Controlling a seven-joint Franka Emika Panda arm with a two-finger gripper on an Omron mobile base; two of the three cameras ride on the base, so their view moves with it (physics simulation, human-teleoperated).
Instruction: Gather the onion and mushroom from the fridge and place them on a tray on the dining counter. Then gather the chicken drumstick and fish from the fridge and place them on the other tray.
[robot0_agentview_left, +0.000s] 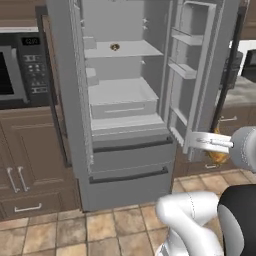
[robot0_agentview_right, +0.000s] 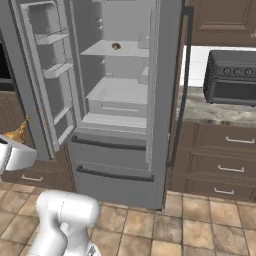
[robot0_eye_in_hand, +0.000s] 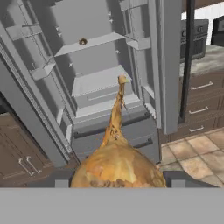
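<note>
- The gripper (robot0_eye_in_hand: 117, 183) is clamped on the onion (robot0_eye_in_hand: 117, 168) — the bulb sits between the two dark fingertips, its long dry stem pointing away from the hand toward the fridge.
- From the left base camera the onion (robot0_agentview_left: 218, 150) shows as an orange patch behind the white hand, just beside the open right door.
- Beyond it the fridge (robot0_agentview_left: 125, 95) stands with both doors open — a small brown item (robot0_agentview_left: 114, 47) lies on an upper shelf.
- Further right, a dark appliance (robot0_agentview_right: 232, 77) sits on the counter.

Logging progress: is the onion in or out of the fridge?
Out: the onion sits in the hand, clear of the open fridge.
</note>
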